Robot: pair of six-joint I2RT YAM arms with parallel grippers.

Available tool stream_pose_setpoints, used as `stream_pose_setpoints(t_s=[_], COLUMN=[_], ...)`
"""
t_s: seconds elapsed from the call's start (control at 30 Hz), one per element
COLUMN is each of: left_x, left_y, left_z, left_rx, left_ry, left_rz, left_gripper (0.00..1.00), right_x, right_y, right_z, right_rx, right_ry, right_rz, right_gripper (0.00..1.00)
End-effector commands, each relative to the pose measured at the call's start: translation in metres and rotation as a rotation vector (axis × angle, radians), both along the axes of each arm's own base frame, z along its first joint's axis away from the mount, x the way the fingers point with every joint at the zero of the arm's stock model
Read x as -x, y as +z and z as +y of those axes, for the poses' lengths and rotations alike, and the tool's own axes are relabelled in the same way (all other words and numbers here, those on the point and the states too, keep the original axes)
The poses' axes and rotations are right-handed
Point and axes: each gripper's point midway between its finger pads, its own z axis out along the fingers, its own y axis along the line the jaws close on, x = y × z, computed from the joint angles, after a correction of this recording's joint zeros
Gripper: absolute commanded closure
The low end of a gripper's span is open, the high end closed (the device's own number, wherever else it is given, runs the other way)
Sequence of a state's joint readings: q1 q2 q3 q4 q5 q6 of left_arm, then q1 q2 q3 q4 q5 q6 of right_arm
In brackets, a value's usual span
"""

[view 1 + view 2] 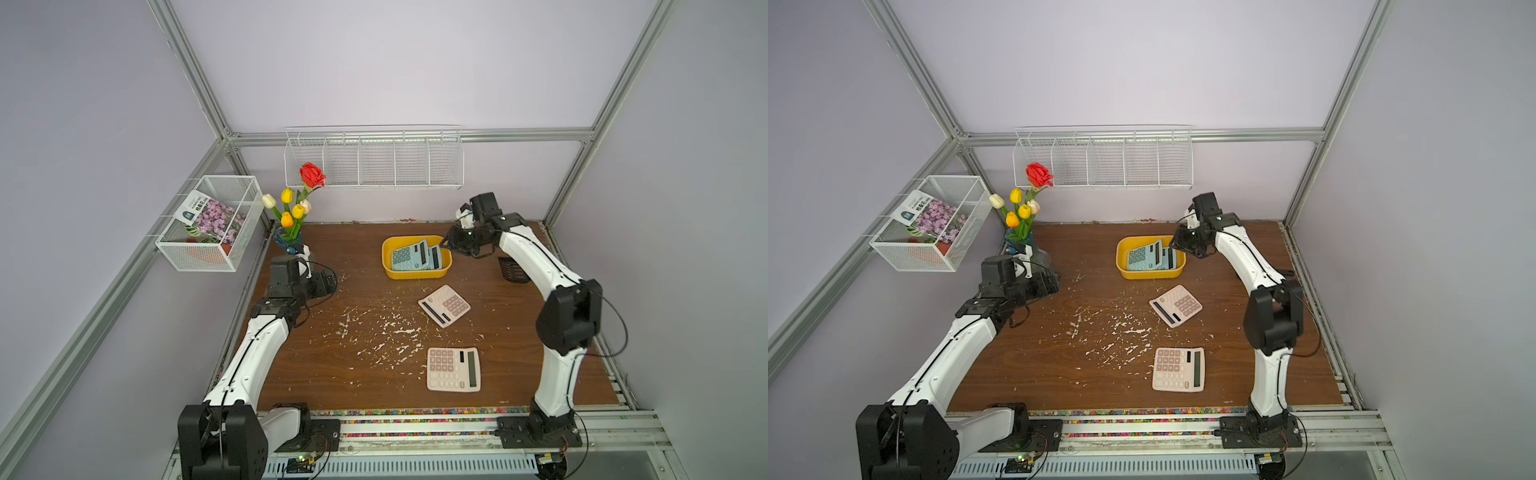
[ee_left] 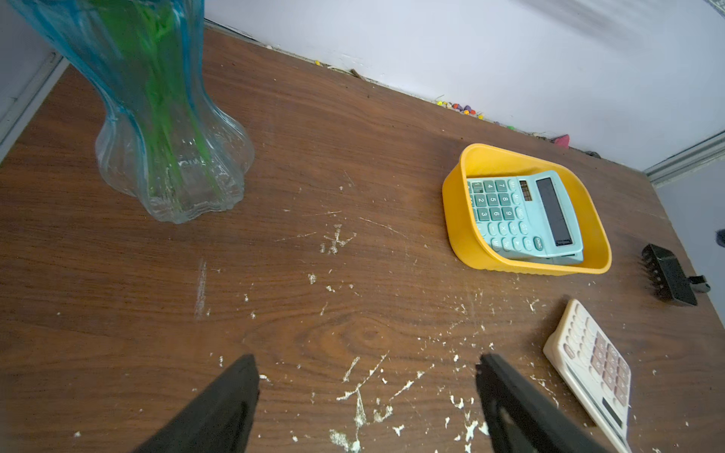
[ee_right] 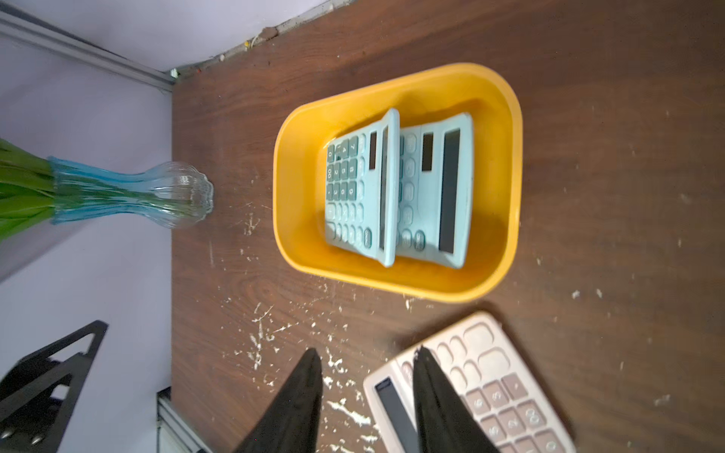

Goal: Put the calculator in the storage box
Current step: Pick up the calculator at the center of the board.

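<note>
Calculators lay in the storage box (image 3: 506, 164): upper teal calculator (image 3: 353, 188) overlapping lower teal calculator (image 3: 439, 188) (the left wrist view hid most of the lower). Outside lay two more, angled pink calculator (image 1: 444, 305) and near pink calculator (image 1: 453, 369). Right gripper (image 3: 367, 351) hung empty beside the box, jaws parted; left gripper (image 2: 367, 359) gaped empty.

storage box (image 3: 506, 164): plain yellow
left calculator in box (image 3: 353, 188): pale teal, darker teal keys
right calculator in box (image 3: 431, 184): pale teal, black display
far pink calculator (image 1: 444, 305): cream-pink, brownish keys
near pink calculator (image 1: 453, 369): cream-pink, brownish and cream keys
table (image 1: 332, 374): dark brown wood grain, white flecks
vase (image 2: 172, 157): clear glass, blue tint
flowers (image 1: 312, 174): red, yellow, orange, white
</note>
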State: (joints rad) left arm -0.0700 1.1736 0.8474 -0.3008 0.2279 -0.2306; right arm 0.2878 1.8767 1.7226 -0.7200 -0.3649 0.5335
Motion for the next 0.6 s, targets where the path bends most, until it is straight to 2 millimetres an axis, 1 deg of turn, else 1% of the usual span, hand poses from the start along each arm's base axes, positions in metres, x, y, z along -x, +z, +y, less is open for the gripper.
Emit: stream_pose_setpoints(t_s=[0.0,0.03,0.13,0.3,0.37,0.43,0.57], left_x=[0.004,0.004,0.005,0.003,0.003,0.003,0.002], left_y=[0.0,0.0,-0.002,-0.005,-0.007,-0.008,-0.012], left_z=[-0.009,-0.009,-0.011,-0.013,-0.013,-0.014,-0.015], left_rx=[0.012,0.014,0.021,0.024,0.025,0.027,0.031], left_ry=[-0.031,-0.033,-0.037,-0.043,-0.043,-0.047,-0.052], left_rz=[-0.003,-0.002,0.004,0.013,0.019,0.021,0.032], left_gripper=[0.09,0.09,0.09,0.09,0.09,0.09,0.09], right_x=[0.018,0.03,0.075,0.159,0.185,0.204,0.234], right_y=[-0.002,-0.005,-0.018,-0.05,-0.058,-0.065,-0.087], right_z=[-0.002,-0.003,-0.006,-0.024,-0.026,-0.026,-0.027], right_rx=[-0.047,-0.05,-0.06,-0.083,-0.122,-0.166,-0.219], right_ry=[-0.041,-0.034,-0.003,0.003,0.017,0.025,0.024], right_rz=[-0.033,-0.022,0.037,0.155,0.174,0.176,0.236], right_gripper=[0.59,0.59,0.59,0.59,0.58,0.58,0.57])
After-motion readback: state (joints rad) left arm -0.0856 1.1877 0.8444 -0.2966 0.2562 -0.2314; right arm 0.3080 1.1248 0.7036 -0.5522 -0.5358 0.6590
